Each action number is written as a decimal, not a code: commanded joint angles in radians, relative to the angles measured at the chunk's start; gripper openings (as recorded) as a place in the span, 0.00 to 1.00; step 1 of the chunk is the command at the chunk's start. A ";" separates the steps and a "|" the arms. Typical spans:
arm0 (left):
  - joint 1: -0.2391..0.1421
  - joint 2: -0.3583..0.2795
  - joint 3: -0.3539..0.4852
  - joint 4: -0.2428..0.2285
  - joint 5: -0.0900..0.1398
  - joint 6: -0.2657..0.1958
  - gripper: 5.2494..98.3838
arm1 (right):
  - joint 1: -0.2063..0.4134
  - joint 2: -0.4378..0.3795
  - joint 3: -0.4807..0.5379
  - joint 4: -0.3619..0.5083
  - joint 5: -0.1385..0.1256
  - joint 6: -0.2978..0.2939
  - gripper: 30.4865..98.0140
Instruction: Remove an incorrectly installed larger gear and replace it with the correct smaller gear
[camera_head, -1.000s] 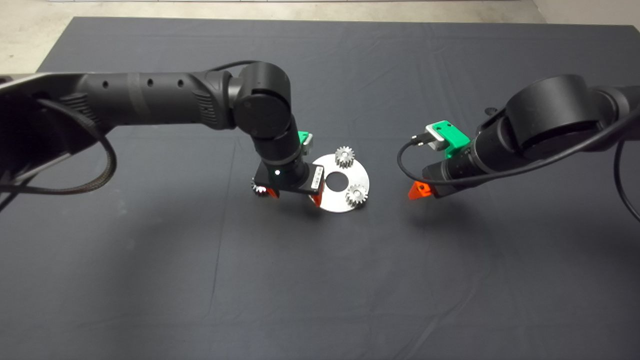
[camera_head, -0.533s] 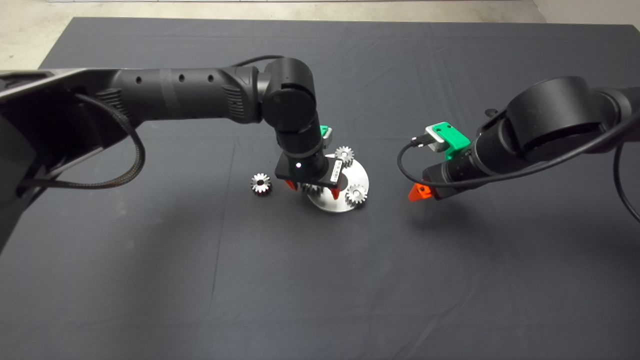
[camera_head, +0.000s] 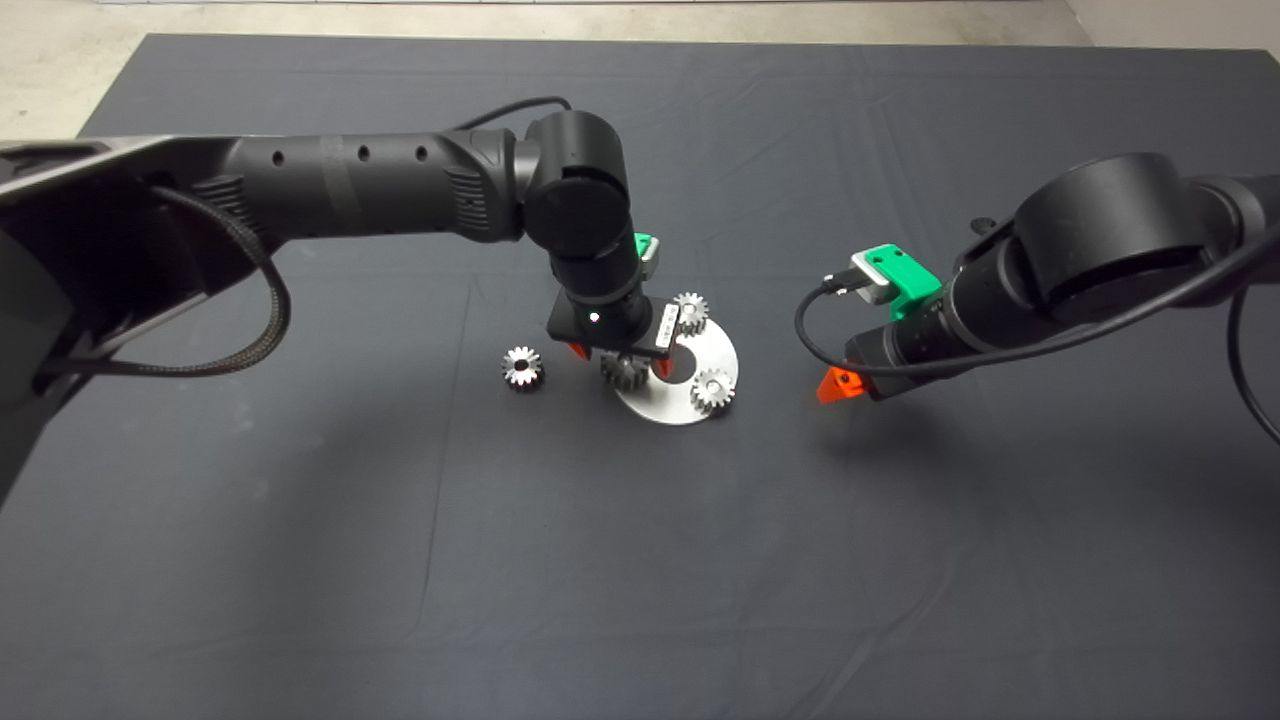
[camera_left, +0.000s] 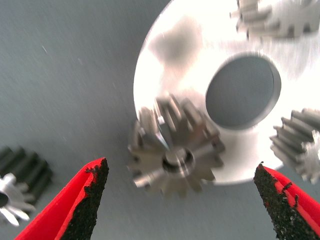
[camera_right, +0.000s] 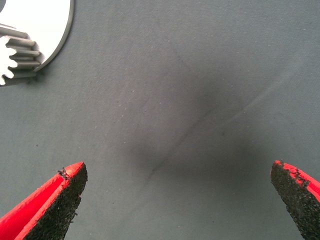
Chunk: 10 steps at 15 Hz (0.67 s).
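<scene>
Above the plate (camera_head: 700, 352), left hand (camera_left: 182, 200) spread wide around larger gear (camera_left: 175, 147); smaller gear (camera_head: 522, 367) at 9 o'clock; right hand (camera_right: 177, 200) released.

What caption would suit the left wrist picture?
Open left gripper hovering over a gear seated on the silver disc, another gear lying on the mat.

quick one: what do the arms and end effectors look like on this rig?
Two black arms with bulky round joints. The left arm has small holes along its tube and a braided cable looping off it. The right arm trails a smooth black cable into a grey plug on a green bracket. Each end effector, left and right, has red wedge fingers with gritty black pads.
</scene>
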 joint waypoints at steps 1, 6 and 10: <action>0.032 0.002 -0.005 0.071 0.001 0.007 0.74 | 0.015 -0.003 0.032 0.012 -0.115 0.006 0.98; 0.073 0.000 -0.014 0.100 0.002 0.012 0.74 | 0.018 -0.002 0.039 0.011 -0.115 0.006 0.98; 0.076 0.000 -0.046 0.112 0.002 0.012 0.74 | 0.020 0.004 0.039 0.012 -0.115 0.006 0.98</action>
